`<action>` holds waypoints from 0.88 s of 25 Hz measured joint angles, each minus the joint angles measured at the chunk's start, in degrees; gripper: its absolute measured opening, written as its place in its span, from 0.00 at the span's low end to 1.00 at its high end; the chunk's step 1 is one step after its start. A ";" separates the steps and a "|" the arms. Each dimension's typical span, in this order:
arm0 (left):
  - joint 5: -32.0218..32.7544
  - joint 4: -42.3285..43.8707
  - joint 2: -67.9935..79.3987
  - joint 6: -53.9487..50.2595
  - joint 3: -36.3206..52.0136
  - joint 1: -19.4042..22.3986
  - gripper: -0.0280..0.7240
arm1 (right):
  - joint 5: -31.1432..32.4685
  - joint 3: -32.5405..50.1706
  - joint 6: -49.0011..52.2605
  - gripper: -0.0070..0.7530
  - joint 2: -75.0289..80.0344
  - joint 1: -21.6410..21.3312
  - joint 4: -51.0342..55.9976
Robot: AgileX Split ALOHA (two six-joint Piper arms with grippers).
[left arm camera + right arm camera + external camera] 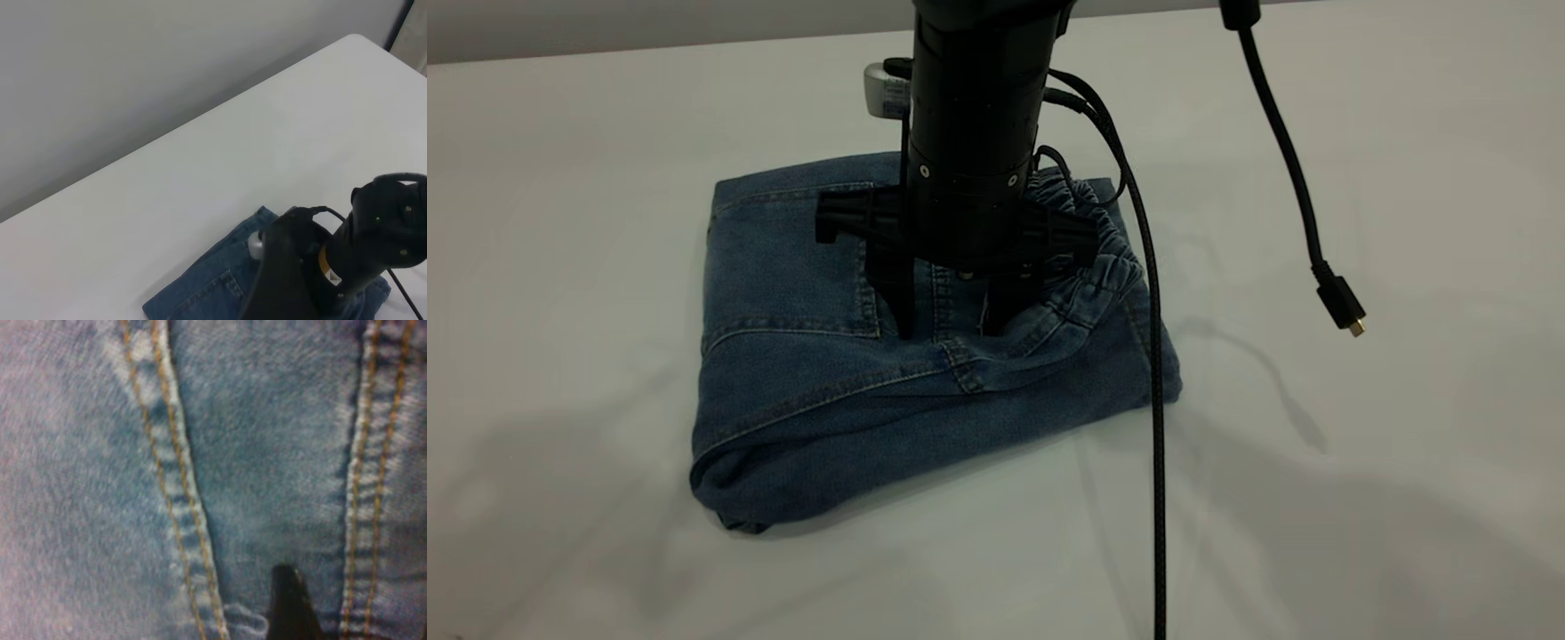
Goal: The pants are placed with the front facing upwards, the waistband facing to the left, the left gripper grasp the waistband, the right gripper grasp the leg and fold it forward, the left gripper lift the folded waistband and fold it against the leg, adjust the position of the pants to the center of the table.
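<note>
fingers [895, 298] of the right gripper [947, 331] stand spread, tips pressing the folded pants [800, 391] beside the waistband [1098, 267] on the tabletop [1360, 498]; left gripper apparently out of view.

Under my right pincer [947, 331] the pants [827, 391] are mid-blue denim, paler and faded along the seams, with tan double stitching running in twin lines on either side of my black pincer tip. The ruched waistband [1089, 267] just beside my pincer is the same blue, darker in its gathers. My pincer is matte black, with a pale grey cylinder [885, 89] behind it. The table [1360, 498] around the denim is plain white. A black cable [1294, 169] beside me ends in a gold-tipped plug.
</note>
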 joint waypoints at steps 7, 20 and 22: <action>-0.06 -0.06 -0.31 0.00 0.00 0.00 0.67 | 7.41 0.00 12.23 0.49 0.00 -2.75 -14.84; -0.17 -2.03 -0.36 0.50 0.00 0.00 0.67 | 10.22 0.13 10.15 0.49 -2.16 -4.68 -9.87; -0.17 -2.03 -0.36 0.50 0.00 0.00 0.67 | 10.01 0.13 9.30 0.49 -3.19 -4.68 -8.62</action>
